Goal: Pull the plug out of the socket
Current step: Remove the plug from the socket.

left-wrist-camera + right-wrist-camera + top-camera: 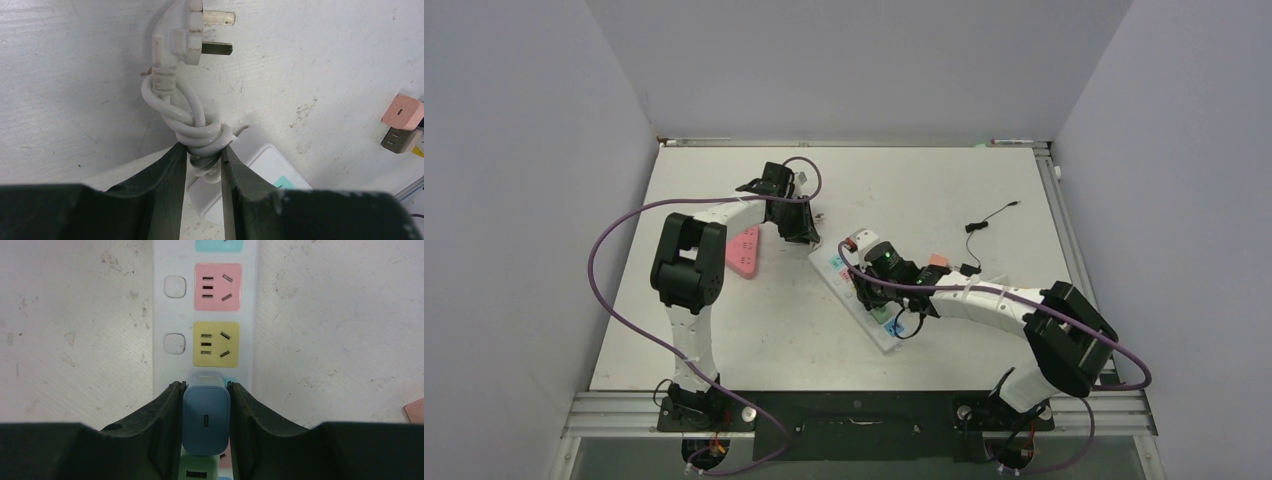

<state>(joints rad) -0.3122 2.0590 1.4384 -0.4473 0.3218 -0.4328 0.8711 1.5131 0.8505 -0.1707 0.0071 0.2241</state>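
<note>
A blue plug [206,417] with a small slot in its back stands on the white socket strip [170,365], just below the yellow socket [216,344] and pink socket [218,286]. My right gripper [206,387] is shut on the plug, one finger on each side. Its pins are hidden, so I cannot tell whether they sit in the socket. In the top view the right gripper [871,290] is over the middle of the strip [829,262]. My left gripper [204,150] is shut on the strip's coiled white cord [200,131] at the strip's far end.
The cord's own white plug [185,42] lies free on the table, pins to the right. A green adapter [197,467] sits right behind the blue plug. A pink charger [937,260] and a thin black cable [989,218] lie right of the strip, a pink triangular piece [746,250] on its left.
</note>
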